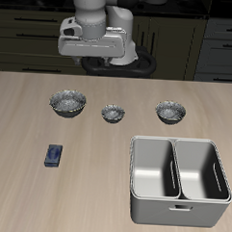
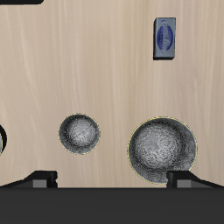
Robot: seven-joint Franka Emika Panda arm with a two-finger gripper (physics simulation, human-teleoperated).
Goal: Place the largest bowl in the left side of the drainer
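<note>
arm — raised at table's back; pincer (image 1: 92, 51) — empty, jaws spread

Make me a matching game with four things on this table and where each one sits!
Things:
1. widest grey speckled metal bowl
2. smallest grey speckled metal bowl
3. small blue rectangular block
4. large grey metal two-compartment drainer

Places:
A. closest to the table's front edge
B. middle of the bowl row
C. lying flat by itself, in front of a bowl
D. end of the bowl row, nearest the blue block

Pairs: 1-D, 2-B, 3-C, 4-A.
</note>
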